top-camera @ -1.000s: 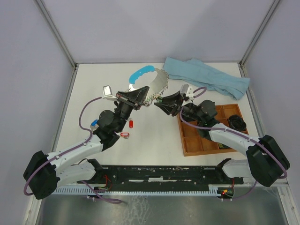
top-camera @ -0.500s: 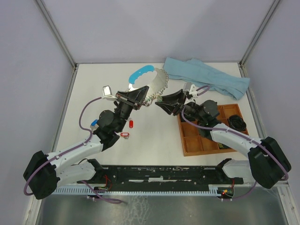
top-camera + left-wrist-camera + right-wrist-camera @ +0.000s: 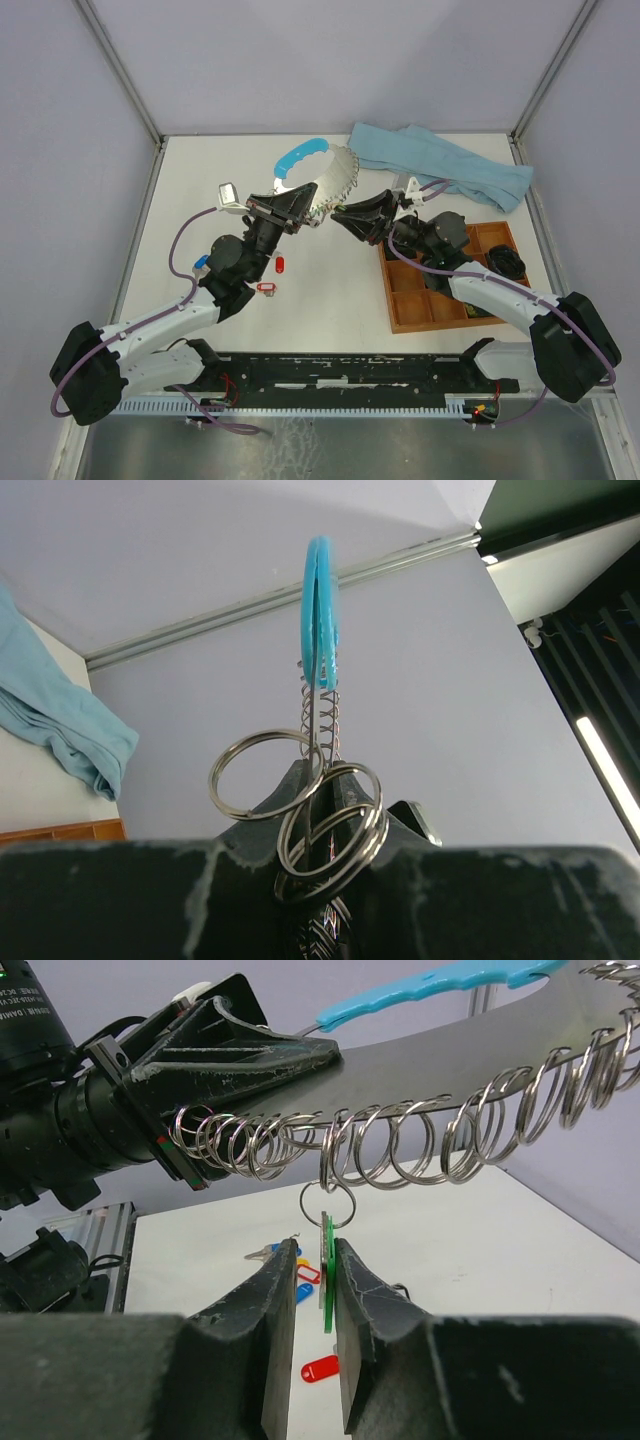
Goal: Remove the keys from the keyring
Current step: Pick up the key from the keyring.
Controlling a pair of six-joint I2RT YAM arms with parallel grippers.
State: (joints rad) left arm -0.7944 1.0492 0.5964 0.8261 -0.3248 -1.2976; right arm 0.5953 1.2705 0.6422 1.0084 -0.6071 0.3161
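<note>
Between the right hand fingers hangs 1 green-tagged key.

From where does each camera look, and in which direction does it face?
Top external: fixed above and behind the arms, looking down on the table; both arms show, bases at the bottom.
Left wrist: on the left arm, looking past the left fingers up the keyring toward a wall.
Right wrist: on the right arm, facing the left fingers; the right fingers flank a green tag.
Shared: all show the keyring; top and left wrist both show the blue cloth.
</note>
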